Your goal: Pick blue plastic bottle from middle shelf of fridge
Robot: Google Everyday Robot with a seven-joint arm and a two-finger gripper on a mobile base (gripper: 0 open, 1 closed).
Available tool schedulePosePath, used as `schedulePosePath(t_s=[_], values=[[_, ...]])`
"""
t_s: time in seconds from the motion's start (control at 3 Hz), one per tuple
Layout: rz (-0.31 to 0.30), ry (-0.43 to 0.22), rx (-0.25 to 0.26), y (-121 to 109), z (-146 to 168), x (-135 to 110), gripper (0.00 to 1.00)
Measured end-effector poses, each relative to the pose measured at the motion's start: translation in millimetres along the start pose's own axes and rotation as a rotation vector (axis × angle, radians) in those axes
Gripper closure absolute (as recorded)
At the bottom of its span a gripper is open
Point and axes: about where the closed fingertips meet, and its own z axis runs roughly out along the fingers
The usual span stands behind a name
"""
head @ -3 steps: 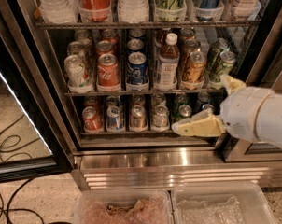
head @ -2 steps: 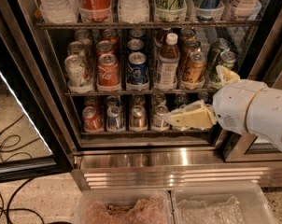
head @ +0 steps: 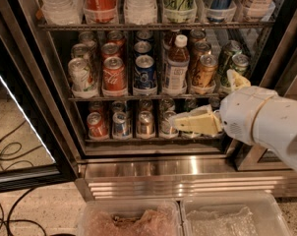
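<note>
Floor (head: 35,205): speckled beige, hard finish. Black cables (head: 8,149) lie in loose loops on the floor at left, w/ more at bottom-left corner. Two clear plastic bins (head: 129,218) sit side by side at bottom edge, contents indistinct. End effector (head: 175,122) right of centre, approx. mid-height.

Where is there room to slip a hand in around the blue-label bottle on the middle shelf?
Crowded sideways: the blue plastic bottle stands close between the Pepsi can and a gold can. Free room lies above the can tops under the upper rack, and in front. The gripper hangs lower, before the bottom shelf.
</note>
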Motion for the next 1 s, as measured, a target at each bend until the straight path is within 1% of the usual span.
schedulePosePath(t_s=[0.33, 0.67, 1.0], values=[[0.103, -0.046, 0.126, -19, 5, 26, 0.0], [0.25, -0.08, 0.281, -63, -3, 69, 0.0], [0.333, -0.085, 0.358, -79, -14, 97, 0.0]])
